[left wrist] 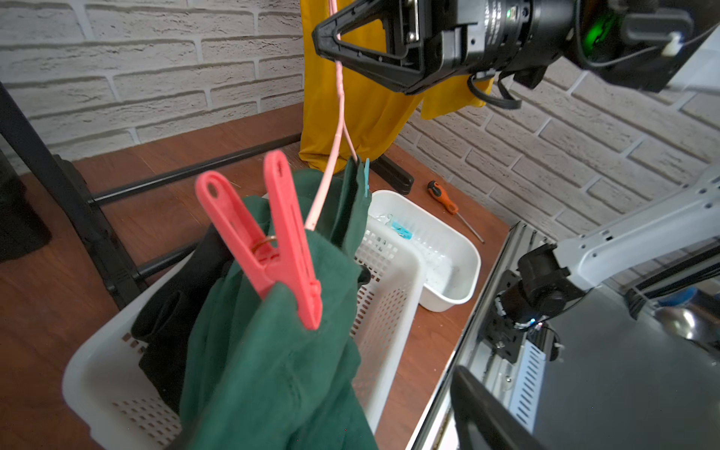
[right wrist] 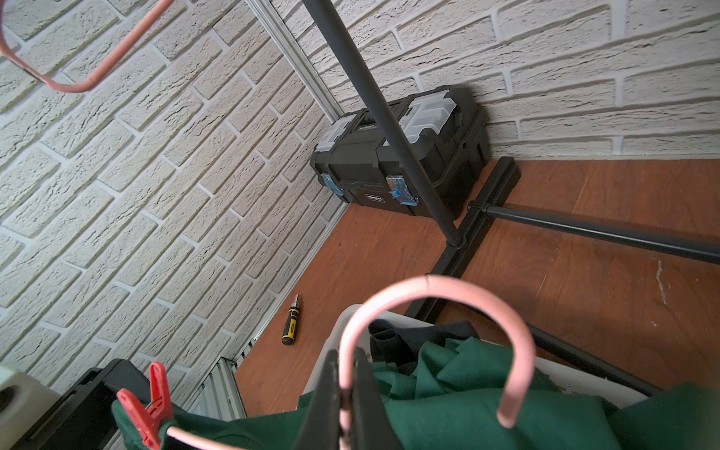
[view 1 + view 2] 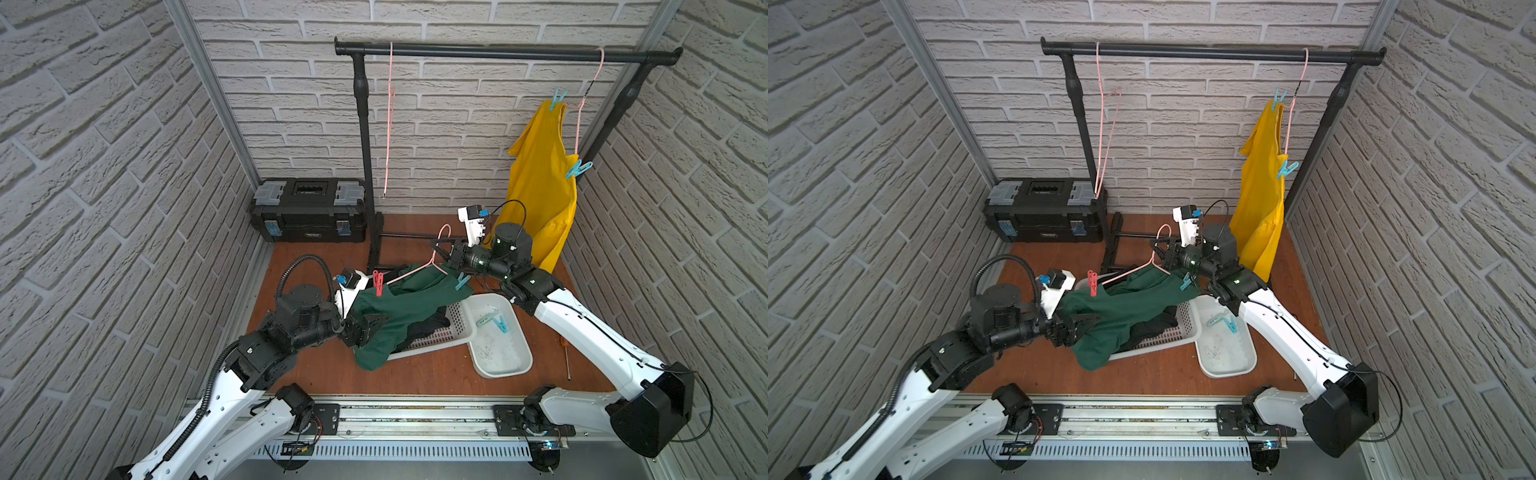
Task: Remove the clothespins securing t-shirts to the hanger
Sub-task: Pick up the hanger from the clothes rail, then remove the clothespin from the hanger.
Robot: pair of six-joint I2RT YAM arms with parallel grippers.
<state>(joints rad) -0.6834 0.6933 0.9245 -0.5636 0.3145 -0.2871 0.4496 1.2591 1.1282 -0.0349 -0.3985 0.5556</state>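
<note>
Hanger point(image 3: 415, 272) neck sits clamped in the right pincer point(image 3: 439, 249), just under the hook. Green t-shirt point(image 3: 411, 307) droops from it into the white basket point(image 3: 432, 332), over the black t-shirt point(image 3: 428, 325). Red clothespin point(image 3: 377, 282) bites one shoulder end, above the left pincer point(image 3: 365, 330). Teal clothespin point(image 3: 462, 281) is on the other end, just below the right pincer. Left pincer is low against the shirt body, jaws spread wide and possibly brushing cloth. Yellow t-shirt point(image 3: 540, 187) hangs on the rail point(image 3: 498, 52), well apart, carrying two more teal clothespins point(image 3: 557, 99).
</note>
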